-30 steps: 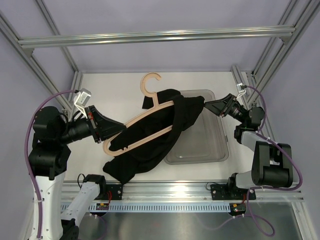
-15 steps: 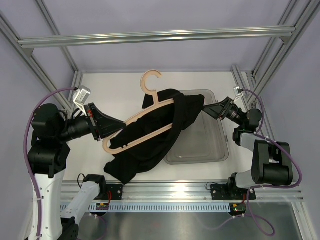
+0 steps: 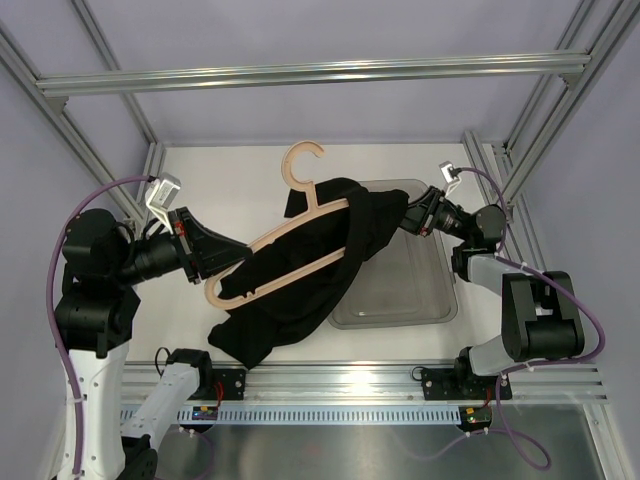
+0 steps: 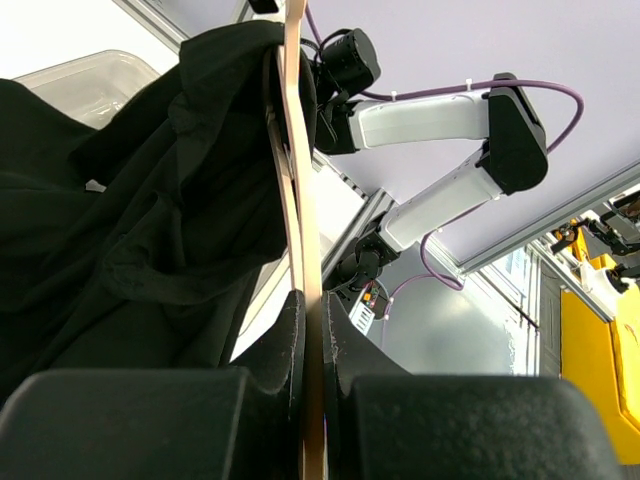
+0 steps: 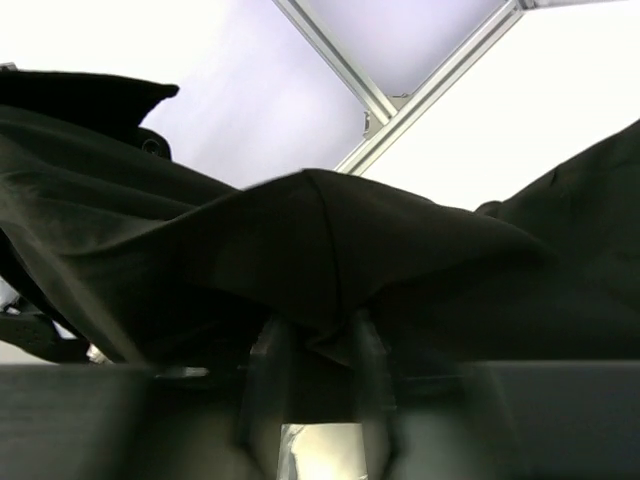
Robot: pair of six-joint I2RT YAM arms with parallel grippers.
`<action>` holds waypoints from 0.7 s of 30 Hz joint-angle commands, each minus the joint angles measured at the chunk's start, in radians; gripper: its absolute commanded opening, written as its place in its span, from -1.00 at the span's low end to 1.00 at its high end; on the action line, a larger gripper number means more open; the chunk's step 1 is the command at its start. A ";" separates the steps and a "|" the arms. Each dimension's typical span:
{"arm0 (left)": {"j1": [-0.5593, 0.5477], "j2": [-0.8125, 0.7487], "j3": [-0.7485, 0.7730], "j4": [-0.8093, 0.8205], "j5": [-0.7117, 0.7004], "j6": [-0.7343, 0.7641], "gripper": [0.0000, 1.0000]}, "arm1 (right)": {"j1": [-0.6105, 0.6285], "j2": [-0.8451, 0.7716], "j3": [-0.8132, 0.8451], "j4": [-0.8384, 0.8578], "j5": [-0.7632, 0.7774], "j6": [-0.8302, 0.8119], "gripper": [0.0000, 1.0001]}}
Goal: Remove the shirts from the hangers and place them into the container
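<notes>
From above, the left claw (image 3: 232,268) clamps the hanger (image 3: 290,240), whose black shirt (image 3: 310,280) hangs partly over the container (image 3: 420,290). The left wrist view shows its fingers (image 4: 290,330) pinching the wood. In the right wrist view, the right claw (image 5: 315,340) nips a shirt fold.

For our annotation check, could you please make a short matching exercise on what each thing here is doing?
Things:
1. hanger
2. shirt
3. bin
4. right gripper

States:
A. draped, black, hanging over the bin's left edge
B. clamped in the left gripper
C. pinching black fabric
D. clear, lying on the table

Pairs: 1-B, 2-A, 3-D, 4-C
</notes>
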 commanded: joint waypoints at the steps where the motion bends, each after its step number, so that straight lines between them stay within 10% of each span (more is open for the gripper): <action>1: -0.002 -0.016 0.037 0.064 0.051 -0.023 -1.00 | 0.003 -0.018 0.046 0.103 -0.008 -0.036 -0.42; 4: 0.000 -0.014 0.036 0.067 0.049 -0.028 -1.00 | 0.003 -0.058 0.056 -0.013 0.007 -0.099 -1.00; 14: 0.000 -0.020 0.011 -0.002 -0.021 0.033 -1.00 | 0.008 -0.498 0.089 -0.842 0.394 -0.571 -1.00; 21: 0.000 -0.013 0.037 -0.057 -0.139 0.073 -1.00 | 0.007 -0.636 0.088 -0.992 0.574 -0.631 -1.00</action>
